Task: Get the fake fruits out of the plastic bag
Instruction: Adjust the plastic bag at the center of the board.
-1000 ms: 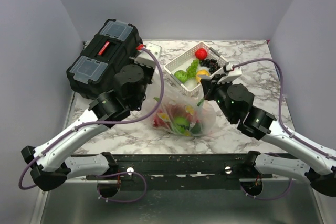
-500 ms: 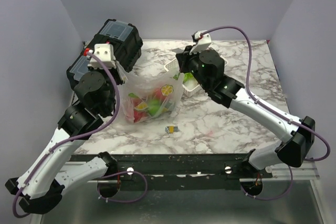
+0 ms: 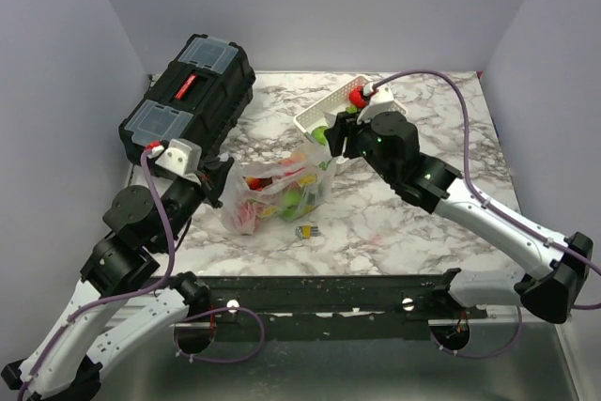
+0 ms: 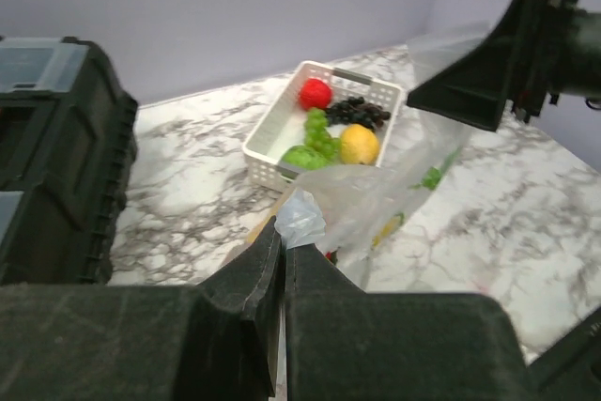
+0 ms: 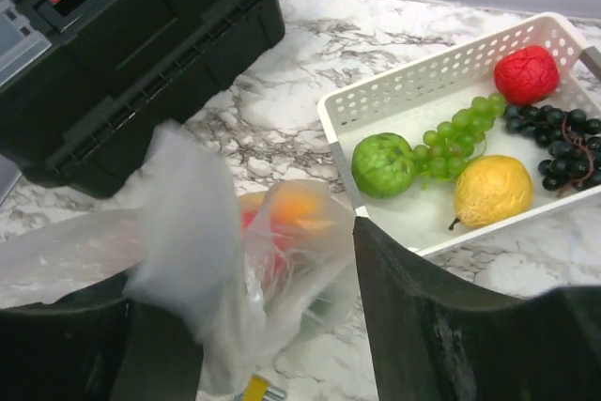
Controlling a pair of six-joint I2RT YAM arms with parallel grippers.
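The right end effector had just released the plastic bag; the left end effector stayed clenched on its edge; the fake fruits still lay inside, so emptying seemingly remained.

Clear bag, white basket, marbled table

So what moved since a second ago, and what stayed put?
The plastic bag slid left from the middle, pulled by the left hand, shut on its edge. The right hand swung over the white basket and back to the bag's right side, fingers apart. A small yellow piece now lies on the marble table. The black toolbox and that basket stayed put.
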